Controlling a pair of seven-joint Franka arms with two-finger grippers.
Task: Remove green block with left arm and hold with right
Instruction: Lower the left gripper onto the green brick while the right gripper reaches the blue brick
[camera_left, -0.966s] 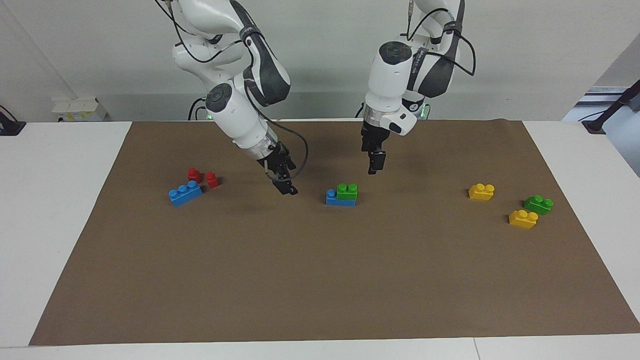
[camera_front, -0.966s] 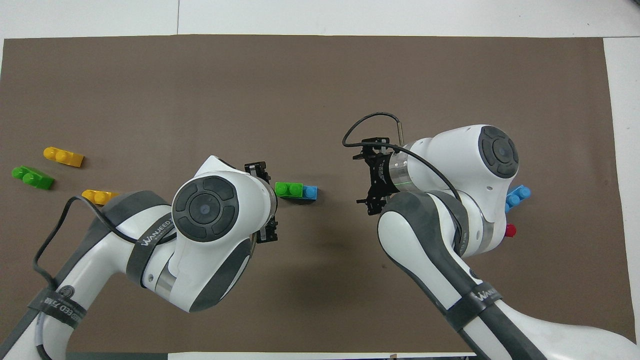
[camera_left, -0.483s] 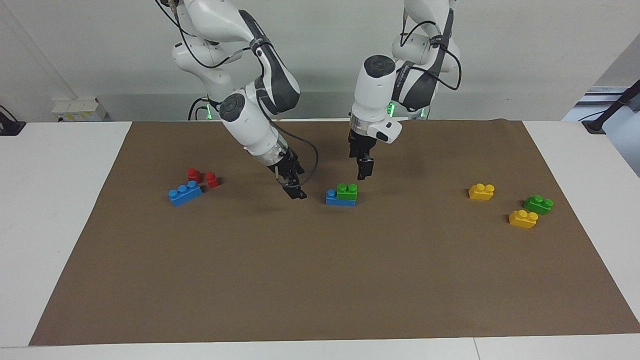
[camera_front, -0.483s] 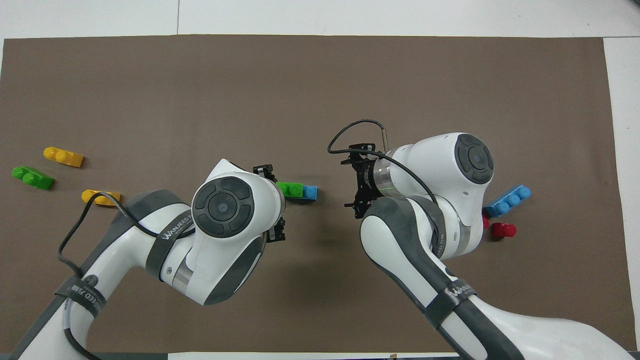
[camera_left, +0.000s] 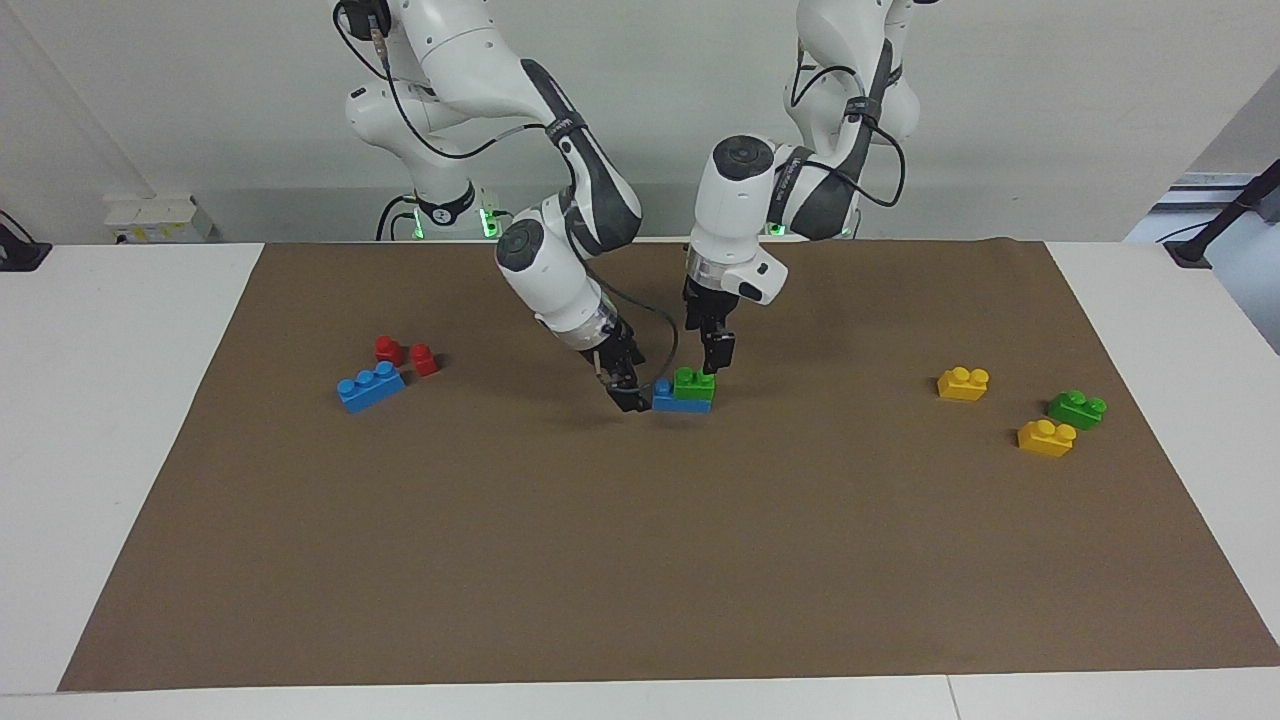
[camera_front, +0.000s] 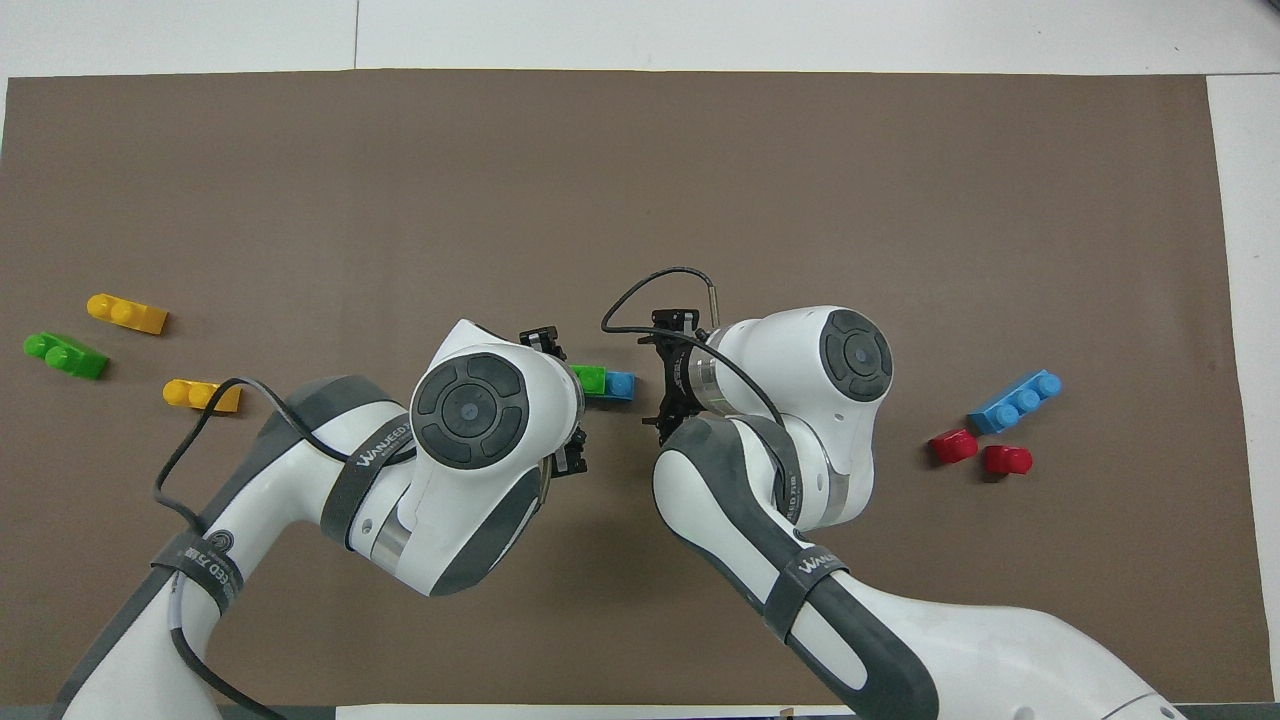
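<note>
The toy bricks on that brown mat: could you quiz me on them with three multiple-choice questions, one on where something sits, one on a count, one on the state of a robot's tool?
1. The green block in the middle of the mat sits
A. on a blue brick
B. on a yellow brick
C. alone on the mat

2. How many yellow bricks are there?
A. one
B. two
C. four

3. The left tool is
A. holding the green block up in the air
B. open, just above the green block
C. resting on a red brick

Key: 1 A, the green block covers one end of the blue brick. 2 B, one yellow brick and another lie toward the left arm's end. 3 B, its fingers are apart and nothing is in them.
</note>
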